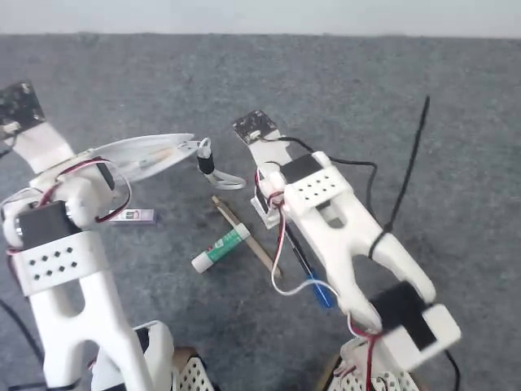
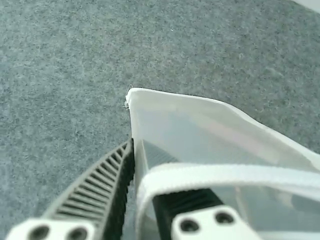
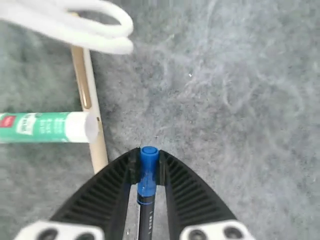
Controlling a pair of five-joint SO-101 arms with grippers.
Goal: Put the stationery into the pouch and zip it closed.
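Note:
The translucent white pouch [image 1: 151, 156] is held off the carpet, with my left gripper [image 1: 114, 173] shut on its edge. In the left wrist view the pouch [image 2: 210, 135] hangs between the black fingers [image 2: 100, 192] of the left gripper [image 2: 137, 160]. The right gripper [image 3: 148, 156] is shut on a blue-tipped pen [image 3: 148, 172]. Seen from above, the right gripper [image 1: 267, 204] sits low beside the pouch's white loop [image 1: 229, 182], and the pen [image 1: 317, 289] trails under the arm. A green-and-white glue stick [image 1: 220, 248] and a beige pencil [image 1: 244, 235] lie on the carpet.
A small purple-and-white item [image 1: 134, 216] lies by the left arm. A black cable [image 1: 407, 175] rises to the right of the right arm. Grey carpet [image 1: 366, 90] stretches open at the back. The glue stick [image 3: 45, 127] and the pencil [image 3: 92, 115] lie close to the right gripper.

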